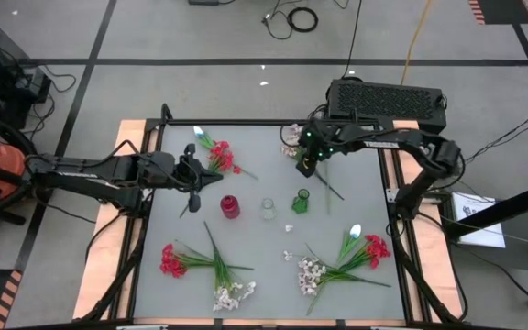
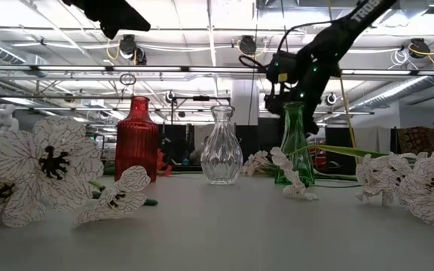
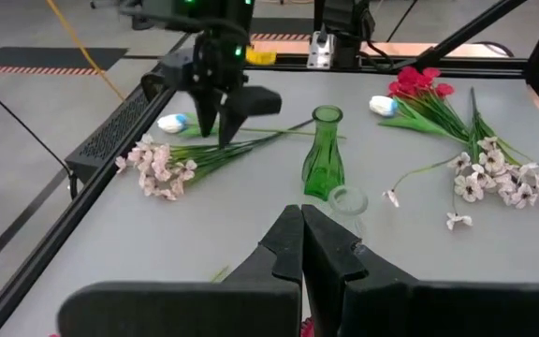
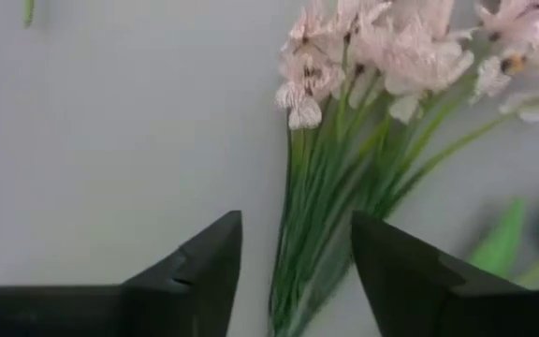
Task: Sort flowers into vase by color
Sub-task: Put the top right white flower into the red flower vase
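Right, I have the grey table spread below me, with both dark arms reaching in over its far half. My left arm comes from the left side; the left gripper hangs near the far-left flower bunch, fingers pressed together and holding nothing. My right arm comes from the far right, and the right gripper sits over the far edge, just beyond the green vase. Its jaws stand apart, straddling the green stems of a pinkish-white sprig lying flat on the table; I cannot tell whether they touch the stems. Three vases stand in a row mid-table: the red vase on the left, the clear vase between, the green one on the right. All three look empty. Loose bunches lie at the near-left and near-right, mixing red, pinkish-white and white buds. One small blossom lies alone, near of the vases.
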You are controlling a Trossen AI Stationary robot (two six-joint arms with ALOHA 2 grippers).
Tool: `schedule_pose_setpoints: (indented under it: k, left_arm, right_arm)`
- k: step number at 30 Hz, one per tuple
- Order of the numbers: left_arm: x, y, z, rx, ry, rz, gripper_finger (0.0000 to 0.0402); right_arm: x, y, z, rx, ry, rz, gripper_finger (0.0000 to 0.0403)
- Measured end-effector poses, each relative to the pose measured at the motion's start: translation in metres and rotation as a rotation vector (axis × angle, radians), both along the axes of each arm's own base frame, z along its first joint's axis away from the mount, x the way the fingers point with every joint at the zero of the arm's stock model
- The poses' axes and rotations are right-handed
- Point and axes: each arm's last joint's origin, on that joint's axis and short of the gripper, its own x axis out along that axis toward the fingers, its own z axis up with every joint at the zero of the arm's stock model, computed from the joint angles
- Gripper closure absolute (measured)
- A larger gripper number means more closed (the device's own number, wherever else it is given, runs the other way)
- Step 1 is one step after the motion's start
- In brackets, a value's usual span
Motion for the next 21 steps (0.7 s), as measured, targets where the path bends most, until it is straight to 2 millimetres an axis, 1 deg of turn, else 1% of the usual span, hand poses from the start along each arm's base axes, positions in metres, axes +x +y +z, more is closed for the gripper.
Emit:
schedule_pose_setpoints:
  k: [6, 9, 12, 15, 17, 19, 21]
  left_arm:
    - [0.0, 0.0, 0.0, 0.0, 0.0, 0.0, 0.04]
    - [0.0, 0.0, 0.0, 0.0, 0.0, 0.0, 0.04]
    - [0.0, 0.0, 0.0, 0.001, 0.0, 0.001, 0.04]
    - [0.0, 0.0, 0.0, 0.001, 0.0, 0.002, 0.04]
    - [0.0, 0.0, 0.0, 0.002, 0.0, 0.002, 0.04]
    - [0.0, 0.0, 0.0, 0.002, 0.0, 0.002, 0.04]
    - [0.0, 0.0, 0.0, 0.002, 0.0, 0.003, 0.04]
  right_arm:
    - [0.004, -0.004, -0.019, 0.0, 0.06, -0.033, 0.0157]
    - [0.005, -0.005, -0.026, -0.003, 0.081, -0.038, 0.0147]
    - [0.007, -0.007, -0.034, -0.004, 0.098, -0.035, 0.0146]
    - [0.01, -0.009, -0.044, -0.002, 0.109, -0.03, 0.0157]
    - [0.012, -0.01, -0.047, -0.005, 0.11, -0.03, 0.0176]
    - [0.012, -0.01, -0.048, -0.009, 0.111, -0.034, 0.0206]
    - [0.013, -0.01, -0.047, -0.01, 0.106, -0.051, 0.0245]
